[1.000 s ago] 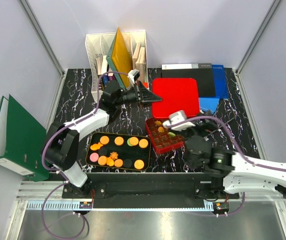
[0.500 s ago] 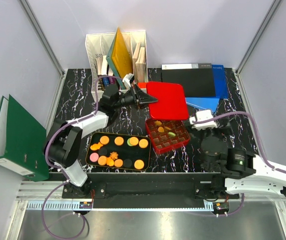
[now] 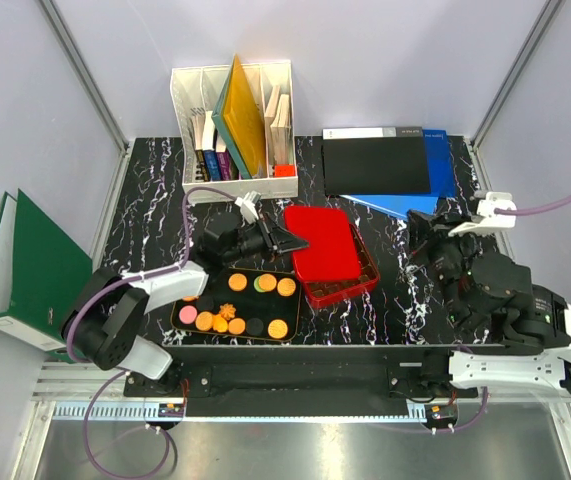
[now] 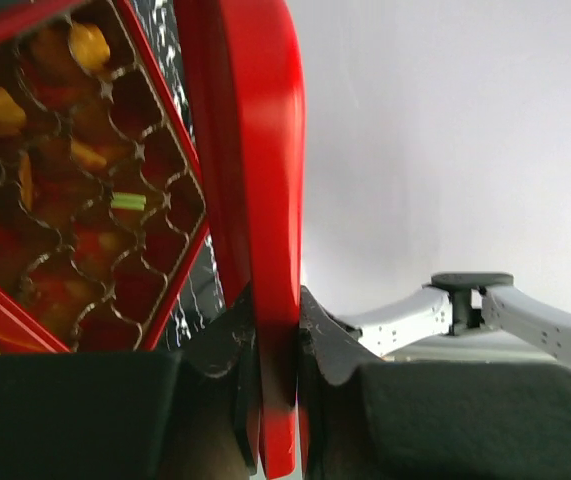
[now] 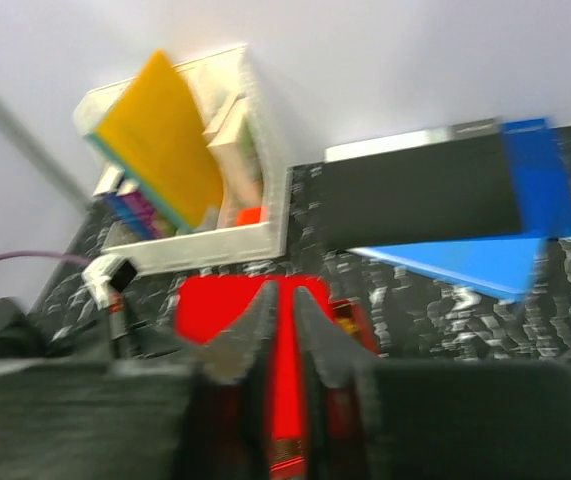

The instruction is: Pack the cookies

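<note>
Loose cookies (image 3: 235,300), orange, pink, green and black, lie in a black tray (image 3: 250,305) at the near left. More cookies (image 4: 90,45) sit in the cells of the red gridded tin (image 4: 85,200). My left gripper (image 3: 290,240) (image 4: 277,300) is shut on the edge of the red lid (image 3: 323,243) (image 4: 250,150), which hangs tilted over the tin (image 3: 343,288) and covers most of it. At the far right my right gripper (image 3: 423,240) (image 5: 283,290) is raised and apart from the tin, its jaws nearly together with nothing between them. That wrist view is blurred.
A white file organizer (image 3: 230,120) with books and a yellow folder stands at the back left. Black (image 3: 375,160) and blue (image 3: 435,180) folders lie at the back right. A green binder (image 3: 25,270) leans against the left wall.
My left gripper brought the red lid forward and down over the tin. The right arm drew back from the tin to the right, and its jaws closed.
</note>
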